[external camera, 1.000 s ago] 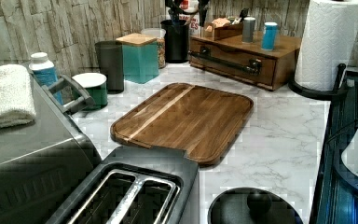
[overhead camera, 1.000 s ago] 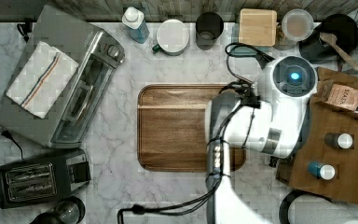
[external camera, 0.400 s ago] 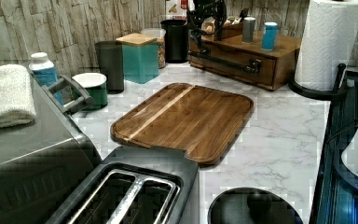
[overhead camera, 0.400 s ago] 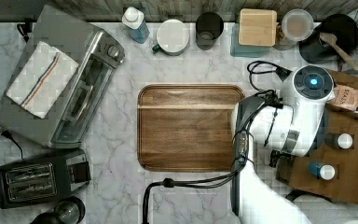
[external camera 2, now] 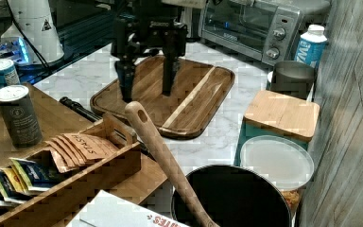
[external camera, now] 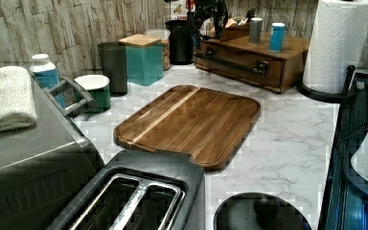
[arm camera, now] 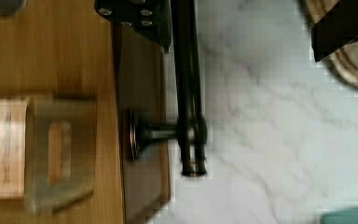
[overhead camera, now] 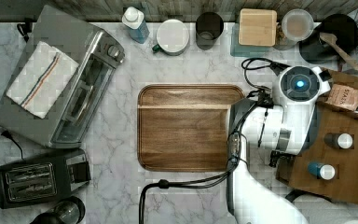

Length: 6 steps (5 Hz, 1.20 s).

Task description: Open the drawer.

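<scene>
- One arm is at work, and its gripper point(external camera 2: 146, 78) hangs with both fingers pointing down and set wide apart, holding nothing
- In the right view the fingers point(external camera 2: 124, 75) stand above the counter between the wooden tray point(external camera 2: 196, 101) and the cabinet, near the end of the handle
- The drawer point(external camera: 242, 64) sits in the low wooden cabinet point(external camera: 287, 48) at the back of the left view, beside the paper towel roll point(external camera: 338, 40); its front looks flush with the cabinet, so I judge it not yet opened
- Its black bar handle point(arm camera: 186, 88) runs across the drawer front, held off the wood by a short post point(arm camera: 151, 133); in the wrist view one finger lies over the drawer front behind the bar and the other is out over the marble point(arm camera: 270, 121), so the bar lies between them
- Step in hand, as I judge it: the approach, lining the open fingers up astride the handle
- Next move calls for coming down until the bar sits well between the pads, closing on it, then pulling straight out toward the tray
- Risk: the hold would be near the bar's end, so a pull there may skew the drawer
</scene>
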Motion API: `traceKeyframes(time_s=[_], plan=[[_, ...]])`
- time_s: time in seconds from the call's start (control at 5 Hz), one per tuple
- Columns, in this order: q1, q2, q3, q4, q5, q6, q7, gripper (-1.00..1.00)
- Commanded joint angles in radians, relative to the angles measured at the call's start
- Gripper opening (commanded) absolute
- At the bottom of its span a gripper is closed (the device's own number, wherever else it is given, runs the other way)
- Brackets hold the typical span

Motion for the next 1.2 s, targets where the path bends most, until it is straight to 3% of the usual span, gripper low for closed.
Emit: traceKeyframes(time_s=[0.2,1.2], plan=[[-0.024,-0.022,-0.025,-0.018,-0.006,-0.014,0.001,1.0],[-0.103,0.045,-0.037,-0.118,0.115,0.145,-0.032,1.0]])
